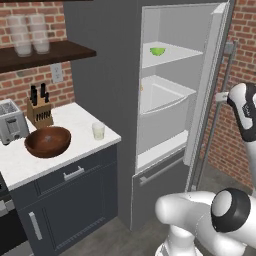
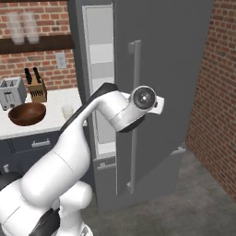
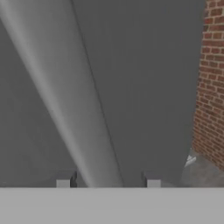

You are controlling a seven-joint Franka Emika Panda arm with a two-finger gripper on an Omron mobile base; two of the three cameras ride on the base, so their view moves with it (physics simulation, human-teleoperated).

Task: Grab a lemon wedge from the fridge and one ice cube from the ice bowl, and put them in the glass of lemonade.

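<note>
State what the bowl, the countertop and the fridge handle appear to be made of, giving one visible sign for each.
Bowl: probably wood, dark brown with a soft sheen.
Countertop: likely stone or marble, white with faint speckling.
Fridge handle: seemingly brushed metal, a pale grey bar with smooth shading, though it could be painted plastic.

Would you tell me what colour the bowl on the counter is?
Dark brown wood, clearest in the left base view: the bowl.

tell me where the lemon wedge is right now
In the left base view, the lemon wedge lies on the top shelf inside the open fridge, up and right of the counter.
</note>
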